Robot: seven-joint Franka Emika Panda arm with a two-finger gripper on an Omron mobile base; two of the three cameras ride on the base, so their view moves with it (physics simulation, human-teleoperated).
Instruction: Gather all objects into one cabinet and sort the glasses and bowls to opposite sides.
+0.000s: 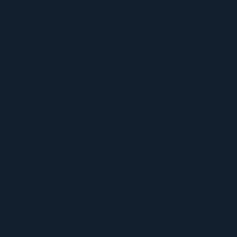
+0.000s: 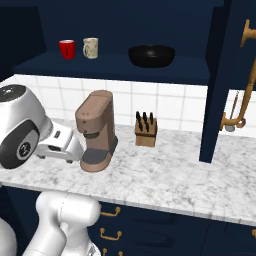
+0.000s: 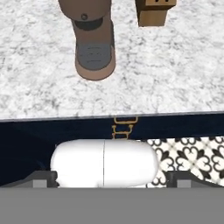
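The navy cabinet's shelf runs above the counter, and its tall door stands open at the right. On the shelf, from left to right, stand a red cup, a cream mug with a loop handle, and a black bowl. My gripper is open, its dark fingertips wide apart and holding nothing. It looks down on the counter's front edge, well below the shelf. In the right base view my white hand hangs just left of the coffee machine.
A brown coffee machine and a wooden knife block stand on the marble counter. Navy base cabinets with gold handles sit under it, above patterned floor tiles. A gold rail runs down the far right.
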